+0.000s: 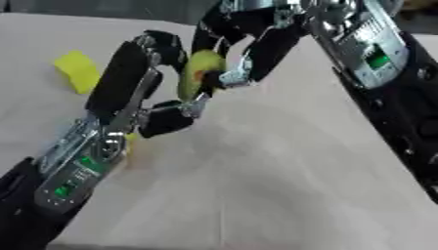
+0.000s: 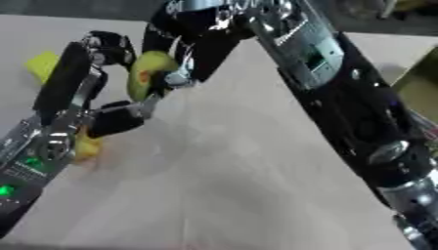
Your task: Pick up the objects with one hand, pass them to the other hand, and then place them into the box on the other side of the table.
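Table [image 1: 282,185]: broad bare surface ahead of both arms, its far edge close behind the hands. Right hand [image 1: 248,53] and left hand [image 1: 141,83] meet above the table's left half, both curled around the yellow-green fruit [image 1: 201,71], held upright between them, mid-handover. Advisable: the receiving hand should close fully before the other lets go. A yellow block [image 1: 78,71] lies left, near the edge. The box is partly visible at the right edge.
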